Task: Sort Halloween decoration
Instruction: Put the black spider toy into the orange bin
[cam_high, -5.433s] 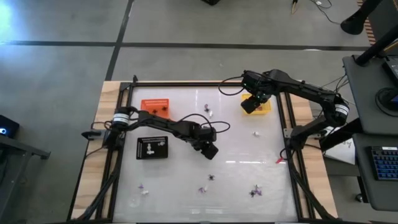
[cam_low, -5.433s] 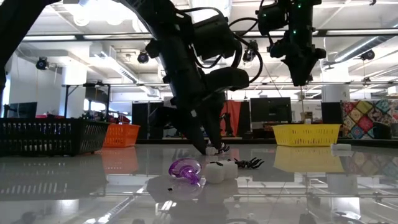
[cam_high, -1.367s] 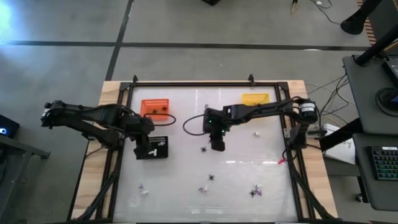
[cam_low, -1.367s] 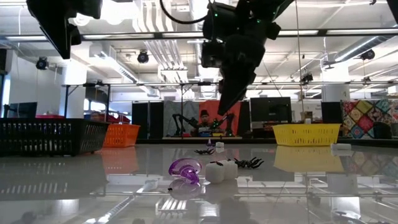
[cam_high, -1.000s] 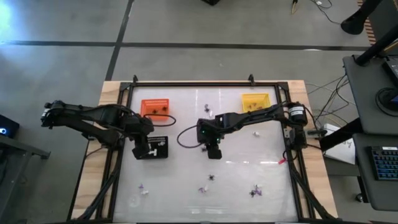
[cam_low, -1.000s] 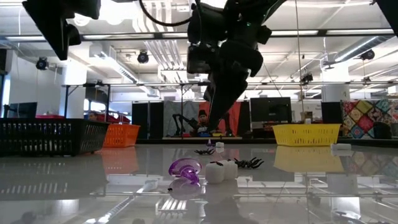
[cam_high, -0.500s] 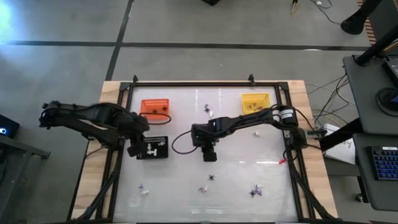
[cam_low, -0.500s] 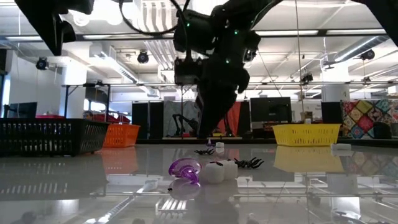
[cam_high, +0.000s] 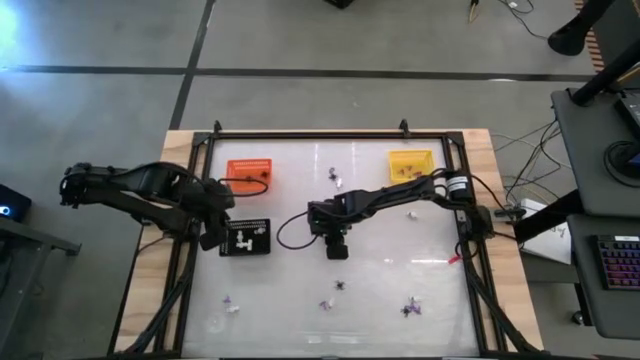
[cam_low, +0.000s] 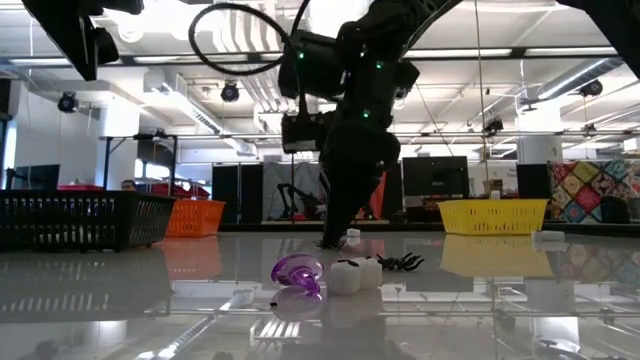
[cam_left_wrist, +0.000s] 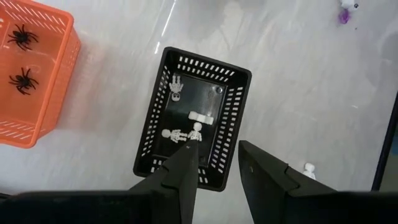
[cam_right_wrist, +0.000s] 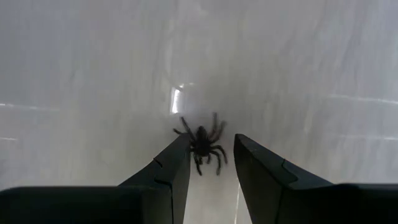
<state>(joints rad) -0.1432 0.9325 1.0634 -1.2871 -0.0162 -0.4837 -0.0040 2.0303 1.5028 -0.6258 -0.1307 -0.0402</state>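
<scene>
My right gripper (cam_right_wrist: 211, 142) is open and points steeply down at the table's middle (cam_high: 337, 250). A small black spider (cam_right_wrist: 202, 148) lies flat on the table between its two fingertips; I cannot tell whether they touch it. My left gripper (cam_left_wrist: 217, 149) is open and empty, above the near left side of the black tray (cam_left_wrist: 193, 134), which holds white skeleton trinkets (cam_left_wrist: 179, 133). The orange tray (cam_high: 250, 172) holds two black spiders (cam_left_wrist: 22, 37). The yellow tray (cam_high: 411, 163) stands at the far right.
Loose trinkets lie scattered: one pair at the far middle (cam_high: 335, 177), one at the right (cam_high: 412, 213), and several near the front edge (cam_high: 341, 285) (cam_high: 410, 308) (cam_high: 230, 303). The low view shows a purple piece (cam_low: 297, 272), white pieces (cam_low: 357, 275) and a spider (cam_low: 400, 262) close by.
My right gripper has come down toward the table and a little toward its left edge, over the black spider, staying open. My left gripper has drawn back toward the table's left edge, from near the table's middle to the black tray's left side, still open.
</scene>
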